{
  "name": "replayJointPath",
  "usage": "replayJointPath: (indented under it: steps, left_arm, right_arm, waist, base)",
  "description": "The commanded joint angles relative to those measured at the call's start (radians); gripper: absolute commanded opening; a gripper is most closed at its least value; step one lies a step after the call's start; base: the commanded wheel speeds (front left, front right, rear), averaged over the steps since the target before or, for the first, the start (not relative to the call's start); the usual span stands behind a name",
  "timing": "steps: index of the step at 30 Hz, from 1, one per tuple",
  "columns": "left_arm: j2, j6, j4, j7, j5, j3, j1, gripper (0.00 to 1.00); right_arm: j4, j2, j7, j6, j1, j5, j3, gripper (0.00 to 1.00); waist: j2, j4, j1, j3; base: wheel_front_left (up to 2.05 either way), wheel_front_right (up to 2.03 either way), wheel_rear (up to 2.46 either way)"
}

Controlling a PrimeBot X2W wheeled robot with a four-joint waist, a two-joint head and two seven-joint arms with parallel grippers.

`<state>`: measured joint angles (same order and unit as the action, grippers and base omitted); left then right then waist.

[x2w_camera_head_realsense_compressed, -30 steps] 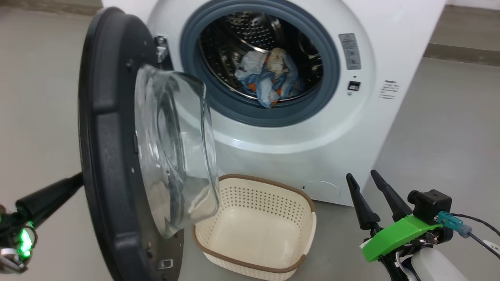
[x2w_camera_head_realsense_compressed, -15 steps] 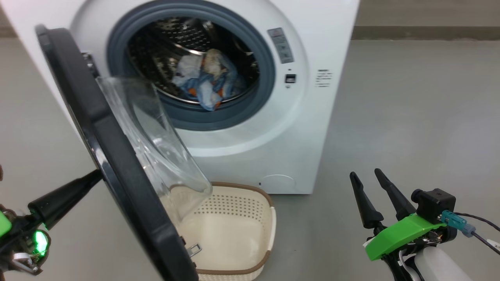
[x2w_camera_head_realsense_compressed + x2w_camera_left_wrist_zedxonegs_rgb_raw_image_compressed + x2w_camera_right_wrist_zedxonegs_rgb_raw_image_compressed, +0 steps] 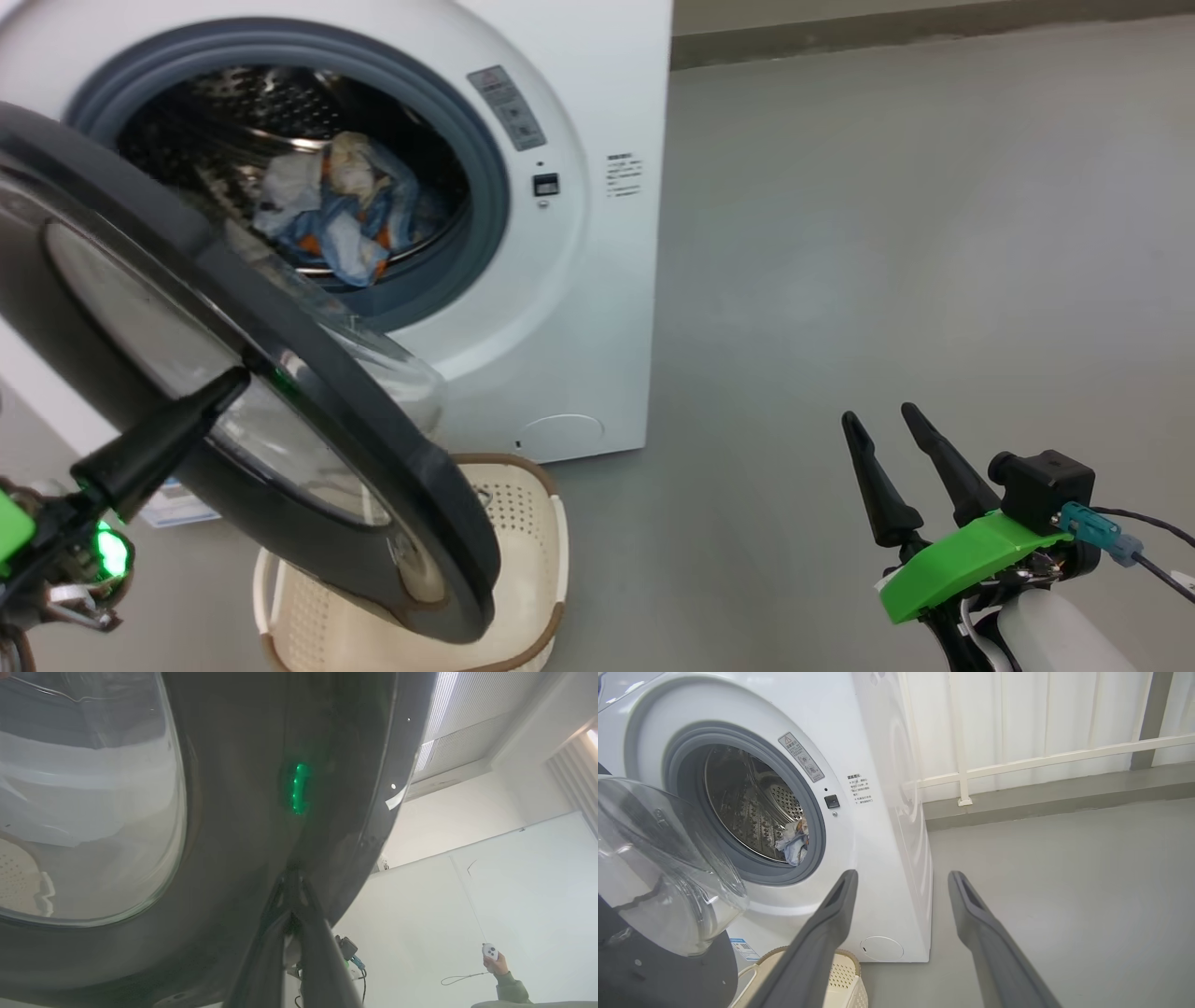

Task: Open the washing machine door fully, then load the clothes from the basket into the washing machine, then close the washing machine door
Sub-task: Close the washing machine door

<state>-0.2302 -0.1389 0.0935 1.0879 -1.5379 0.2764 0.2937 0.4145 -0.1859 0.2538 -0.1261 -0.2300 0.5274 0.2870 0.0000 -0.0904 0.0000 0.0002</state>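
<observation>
The white washing machine [image 3: 579,280] stands at the upper left with its drum open. The blue printed clothes [image 3: 327,219] lie bunched inside the drum, also seen as clothes [image 3: 794,841]. The round black door [image 3: 373,439] hangs half swung, its glossy outer face toward me, its glass bowl [image 3: 658,872] bulging toward the drum. My left gripper [image 3: 235,381] is shut, its tip touching the door's outer face; the left wrist view shows the same left gripper [image 3: 292,877] against the door [image 3: 233,812]. My right gripper [image 3: 882,420] stands open over bare floor. The cream basket [image 3: 532,532] sits under the door.
Grey floor stretches to the right of the machine. A white railing [image 3: 1017,760] and wall run behind it. A person's hand [image 3: 493,961] with a small remote is at the lower right of the left wrist view.
The head camera has turned, shifting the scene left. The door has swung toward the machine, now showing its outer face, with my shut left gripper still against it. The right gripper has moved.
</observation>
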Motion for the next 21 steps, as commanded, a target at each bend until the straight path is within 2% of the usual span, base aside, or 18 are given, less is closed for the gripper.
replayJointPath:
  steps: [1, 10, 21]
  left_arm:
    - [-0.022, 0.016, 0.017, -0.015, 0.007, 0.034, 0.064, 0.00]
    - [-0.013, 0.037, -0.013, -0.034, 0.021, 0.026, 0.089, 0.00]
    - [-0.026, 0.070, -0.004, -0.051, 0.060, 0.018, 0.092, 0.00]
  right_arm:
    - [-0.022, -0.008, 0.008, -0.005, -0.022, -0.003, 0.018, 1.00]
    - [-0.021, -0.006, 0.008, -0.005, -0.018, -0.002, 0.016, 1.00]
    - [-0.019, -0.002, 0.008, -0.005, -0.011, -0.006, 0.005, 1.00]
  waist:
    - [0.0000, -0.040, 0.0000, 0.007]
    - [0.0000, -0.047, 0.0000, 0.009]
    - [0.0000, 0.001, 0.0000, 0.005]
  base:
    - [0.00, 0.00, 0.00]
    - [0.00, 0.00, 0.00]
    - [0.00, 0.00, 0.00]
